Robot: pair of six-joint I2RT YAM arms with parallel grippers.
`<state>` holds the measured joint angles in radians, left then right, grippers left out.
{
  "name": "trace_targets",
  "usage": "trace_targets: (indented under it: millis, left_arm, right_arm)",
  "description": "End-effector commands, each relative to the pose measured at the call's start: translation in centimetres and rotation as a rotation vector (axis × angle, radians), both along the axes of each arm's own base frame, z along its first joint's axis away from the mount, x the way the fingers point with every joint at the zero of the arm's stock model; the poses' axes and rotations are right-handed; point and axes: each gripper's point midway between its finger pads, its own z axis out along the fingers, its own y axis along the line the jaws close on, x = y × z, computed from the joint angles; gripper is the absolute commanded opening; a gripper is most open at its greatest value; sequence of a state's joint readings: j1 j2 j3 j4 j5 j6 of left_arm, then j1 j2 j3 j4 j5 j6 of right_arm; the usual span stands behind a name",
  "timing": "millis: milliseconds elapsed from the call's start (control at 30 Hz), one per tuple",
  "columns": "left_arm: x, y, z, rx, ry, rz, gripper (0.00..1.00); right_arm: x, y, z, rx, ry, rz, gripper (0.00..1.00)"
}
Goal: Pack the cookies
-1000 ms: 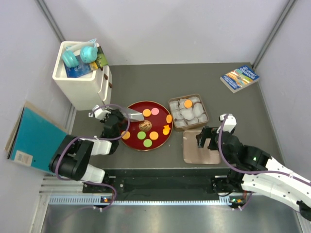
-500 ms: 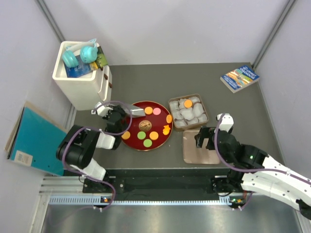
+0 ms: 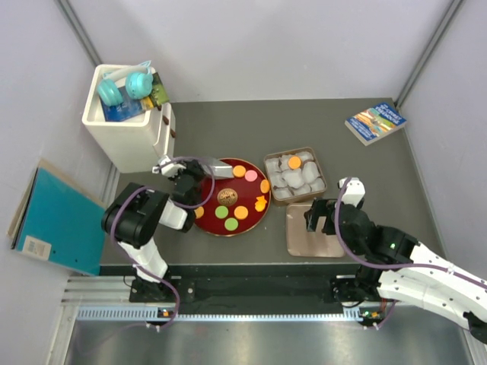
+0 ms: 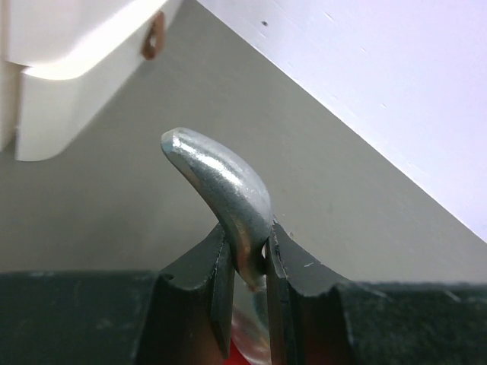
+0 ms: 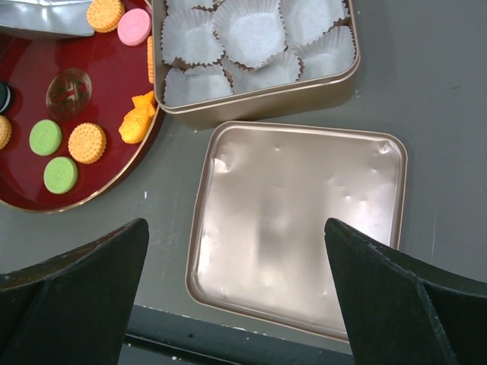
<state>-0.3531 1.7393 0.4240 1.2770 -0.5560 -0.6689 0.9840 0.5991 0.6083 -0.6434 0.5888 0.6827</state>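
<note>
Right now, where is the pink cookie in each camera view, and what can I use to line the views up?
Top: pink cookie at the far edge of the red plate, just right of an orange cookie.
Right wrist: pink cookie at upper left, near the plate's rim.
Left wrist: not in view.
Landmark: the silver tool held by the left gripper shows in all three.
</note>
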Motion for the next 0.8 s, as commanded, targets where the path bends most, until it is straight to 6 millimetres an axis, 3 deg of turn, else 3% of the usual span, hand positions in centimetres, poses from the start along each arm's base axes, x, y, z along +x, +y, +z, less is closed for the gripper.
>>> trace_targets:
  millis: [0,33,567,767]
  left_arm:
    - [-0.2,-2.3,-1.3,0.044,0.007,-0.125,0.00]
    - [-0.1,-2.6,-0.5,0.022,-0.031,-0.137,0.00]
    - [0.4,-5.7,-1.5,-0.097,-0.043,-0.218,0.00]
    - [0.0,-4.8,-1.1,-0.125,-0.072,-0.179,0.00]
  right_arm:
    - [0.3,0.2,0.1,0.014,-0.010,-0.012,0.99]
    - [0.3,0.1,0.1,0.014,-0.010,-0.012,0.99]
    - [0.1,0.1,-0.5,0.011,0.005,-0.010,0.99]
    - [0.0,-0.2,-0.4,0.006,0.003,-0.015,0.99]
